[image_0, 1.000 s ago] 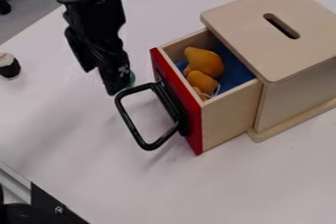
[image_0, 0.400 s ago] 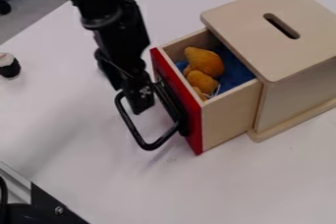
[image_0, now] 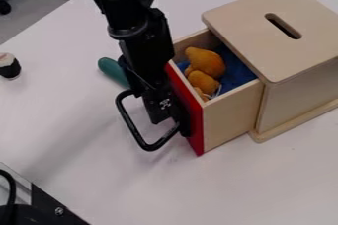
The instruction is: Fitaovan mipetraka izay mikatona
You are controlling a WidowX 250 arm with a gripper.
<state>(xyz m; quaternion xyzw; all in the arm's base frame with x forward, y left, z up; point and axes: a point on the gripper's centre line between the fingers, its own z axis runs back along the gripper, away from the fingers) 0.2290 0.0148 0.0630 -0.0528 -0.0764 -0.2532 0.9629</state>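
Pincer (image_0: 160,114) hangs at the outer side of the red drawer front (image_0: 194,129), within the outline of the one black handle (image_0: 135,130); whether it is wide or narrow I cannot tell. From it, the one drawer (image_0: 231,113) stands open, its sliding axis slanting into the one wooden box (image_0: 297,88), toward the table's (image_0: 277,184) far right edge, so closing likely needs a push that way. One green object (image_0: 113,71) lies near the pincer.

A green object (image_0: 113,71) lay upper left on a white table (image_0: 277,184), a pale-topped black piece (image_0: 9,67) far left, an orange toy (image_0: 205,63) upper centre.
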